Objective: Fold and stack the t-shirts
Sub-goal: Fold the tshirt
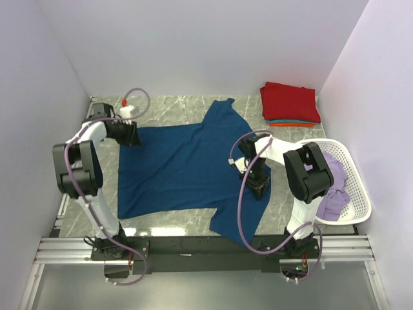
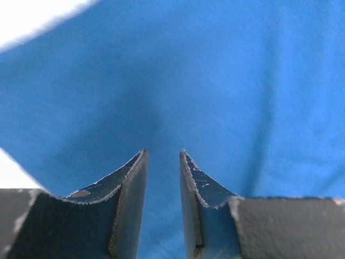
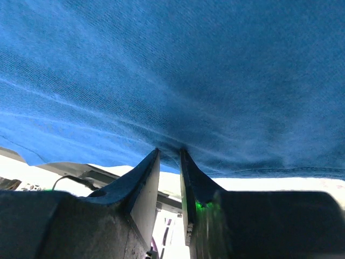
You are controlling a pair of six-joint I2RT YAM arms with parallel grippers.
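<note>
A blue t-shirt (image 1: 181,171) lies spread sideways on the marble table, its sleeves pointing to the far and near edges. My left gripper (image 1: 131,135) moves fast above the shirt's far-left corner. In the left wrist view its fingers (image 2: 132,183) stand a narrow gap apart, and blue cloth (image 2: 215,81) fills that gap. My right gripper (image 1: 258,184) is on the shirt's right end. Its fingertips (image 3: 152,162) stand slightly apart at the cloth (image 3: 188,70), which lies on the table. A folded red shirt (image 1: 290,102) lies on an orange one at the far right.
A white laundry basket (image 1: 358,194) with a lilac garment (image 1: 332,187) stands at the right edge. My left arm's white wrist camera with a red tip (image 1: 126,106) is at the far left. Walls close in on three sides.
</note>
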